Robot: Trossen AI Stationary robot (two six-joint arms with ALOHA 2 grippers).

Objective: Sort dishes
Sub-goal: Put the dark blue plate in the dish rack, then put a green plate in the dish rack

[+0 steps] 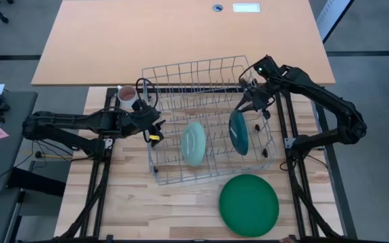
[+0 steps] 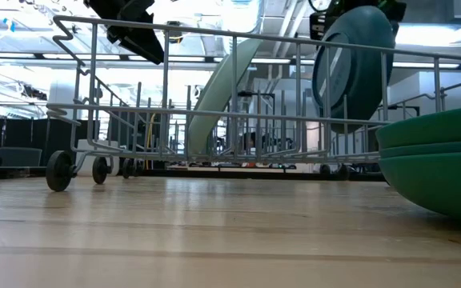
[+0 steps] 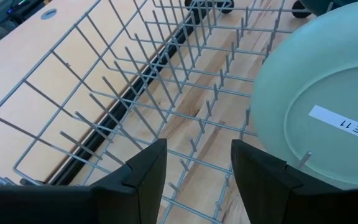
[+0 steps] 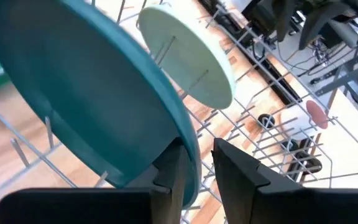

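Observation:
A wire dish rack [image 1: 211, 74] stands mid-table. A small pale mint plate [image 1: 193, 143] leans on edge among its tines, and it fills the left wrist view's side [image 3: 316, 112]. To the right of it a dark teal plate [image 1: 239, 132] stands on edge in the rack. My right gripper [image 4: 197, 155] is open at that plate's upper rim, one finger on either side. My left gripper [image 3: 197, 149] hangs open above the rack's left end [image 1: 155, 129], holding nothing. Large dark green plates [image 1: 248, 204] lie stacked on the table in front of the rack. My right gripper has the teal plate's upper rim [image 4: 188, 146] between its open fingers, which slant down from the far right. A gap shows between the rim and one finger [image 4: 235, 171]. Whether the other finger touches the plate's back, I cannot tell. The plate rests upright in the rack's tines.
A small pinkish-white mug [image 1: 127, 96] stands by the rack's far left corner, close to my left arm. The rack's upright tines and raised wire sides [image 2: 238, 104] surround both plates. A second, darker table [image 1: 181, 34] lies beyond the rack.

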